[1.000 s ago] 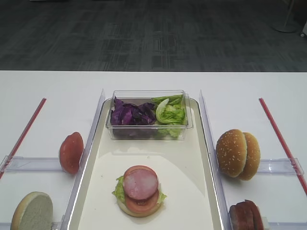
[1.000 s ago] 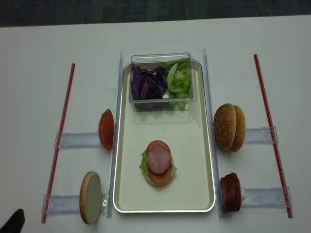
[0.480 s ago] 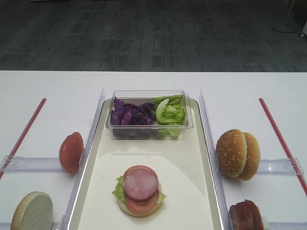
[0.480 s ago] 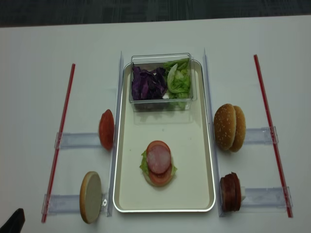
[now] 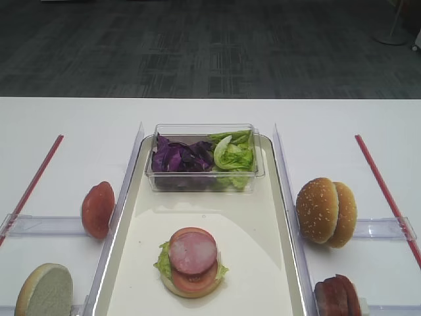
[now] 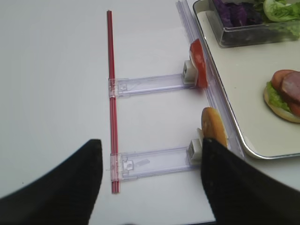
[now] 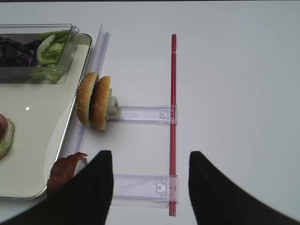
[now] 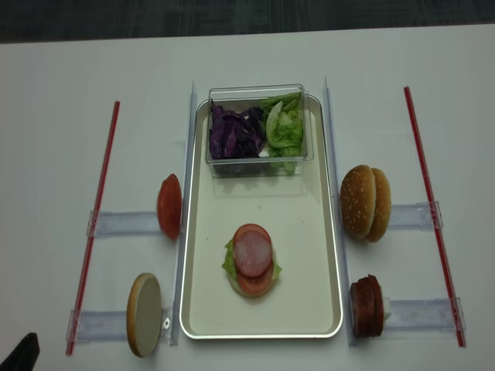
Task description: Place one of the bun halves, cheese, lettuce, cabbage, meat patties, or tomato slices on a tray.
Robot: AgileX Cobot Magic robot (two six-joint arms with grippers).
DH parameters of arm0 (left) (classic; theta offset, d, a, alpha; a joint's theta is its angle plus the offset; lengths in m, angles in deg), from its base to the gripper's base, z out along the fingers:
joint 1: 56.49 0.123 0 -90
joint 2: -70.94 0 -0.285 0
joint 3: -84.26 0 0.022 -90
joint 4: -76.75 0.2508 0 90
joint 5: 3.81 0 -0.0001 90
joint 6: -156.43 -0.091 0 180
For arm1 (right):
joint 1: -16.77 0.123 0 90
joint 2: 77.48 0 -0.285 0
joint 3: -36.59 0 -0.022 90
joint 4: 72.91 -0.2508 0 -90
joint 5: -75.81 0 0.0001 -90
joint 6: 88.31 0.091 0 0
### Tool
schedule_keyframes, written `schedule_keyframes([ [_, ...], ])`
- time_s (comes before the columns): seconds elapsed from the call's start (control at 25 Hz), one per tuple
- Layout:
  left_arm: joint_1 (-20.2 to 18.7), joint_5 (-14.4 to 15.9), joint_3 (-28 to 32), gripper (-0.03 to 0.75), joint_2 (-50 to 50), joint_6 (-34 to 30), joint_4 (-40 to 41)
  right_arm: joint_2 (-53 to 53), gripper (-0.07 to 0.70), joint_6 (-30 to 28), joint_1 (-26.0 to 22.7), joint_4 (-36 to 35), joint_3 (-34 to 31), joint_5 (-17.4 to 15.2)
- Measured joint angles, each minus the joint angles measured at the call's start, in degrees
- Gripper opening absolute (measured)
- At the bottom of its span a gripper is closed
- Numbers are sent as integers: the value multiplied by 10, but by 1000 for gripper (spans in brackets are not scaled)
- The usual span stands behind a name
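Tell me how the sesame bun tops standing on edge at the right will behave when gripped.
The sesame bun tops stand on edge against a clear holder, so a nudge may tip or roll them. Their puffy domes look soft and light, likely squashing under a tight grip.

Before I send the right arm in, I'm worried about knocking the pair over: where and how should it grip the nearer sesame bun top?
Probably by its rim, from straight above. The sesame bun tops stand on edge against a clear holder right of the tray, domes facing the tray. One finger between tray-side dome and the clear divider, the other between the two buns. The right gripper is open.
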Motion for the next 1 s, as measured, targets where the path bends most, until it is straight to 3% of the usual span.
schedule_keyframes([
  [0.44, 0, 0, 0, 433, 0, 0, 0, 60, 400, 0, 0, 5, -44, 24],
  [1.0, 0, 0, 0, 433, 0, 0, 0, 60, 400, 1, 0, 11, -53, 24],
])
